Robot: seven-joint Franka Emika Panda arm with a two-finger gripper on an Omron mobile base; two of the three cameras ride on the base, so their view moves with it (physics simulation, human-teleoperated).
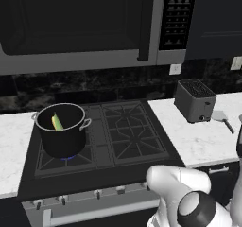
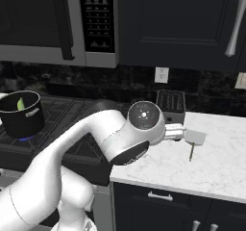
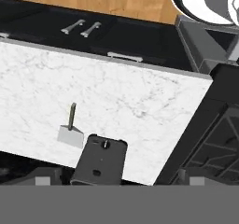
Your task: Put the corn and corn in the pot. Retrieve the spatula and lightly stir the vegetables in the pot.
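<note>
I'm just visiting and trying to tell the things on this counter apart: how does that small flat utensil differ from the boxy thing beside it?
The spatula is thin and lies flat on the white counter; the toaster is a tall box standing upright. The spatula has a pale squarish blade and a thin dark handle; the toaster is dark grey all over, with slots on top. The toaster sits nearer the stove; the spatula lies on its far side. Both rest on the same counter.

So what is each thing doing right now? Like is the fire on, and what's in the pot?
pot: upright on the front left burner, corn inside
corn: in the pot, leaning on its wall
burner flame: lit, blue under the pot
spatula: flat on the marble counter, beside the toaster, untouched
toaster: upright, slots empty
</note>
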